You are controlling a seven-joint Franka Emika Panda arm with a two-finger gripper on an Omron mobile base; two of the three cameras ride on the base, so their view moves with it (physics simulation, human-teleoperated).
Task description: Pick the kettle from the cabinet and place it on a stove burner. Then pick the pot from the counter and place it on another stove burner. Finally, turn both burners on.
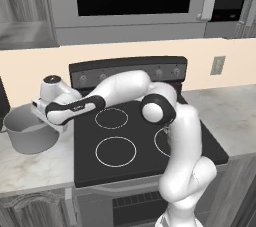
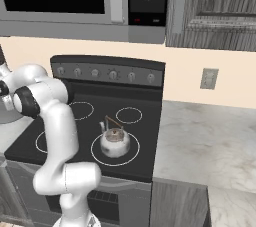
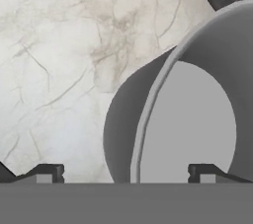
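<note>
Left of the black cooktop [image 1: 145, 136], in the left base view, the grey pot [image 1: 27, 130] sits on the marbled counter [image 1: 35, 168], with the arm's white hand right over its near rim. From the right base view, the silver kettle [image 2: 115, 140] stands on a front burner [image 2: 114, 149] of that cooktop. Seen from the hand, the tool [image 3: 126, 172] is spread wide, one fingertip [image 3: 49, 172] outside the pot's rim, the other inside, holding nothing.

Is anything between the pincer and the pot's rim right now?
Nothing visible. In the hand view the open pincer straddles the pot rim, one fingertip outside over the counter, one inside.
</note>
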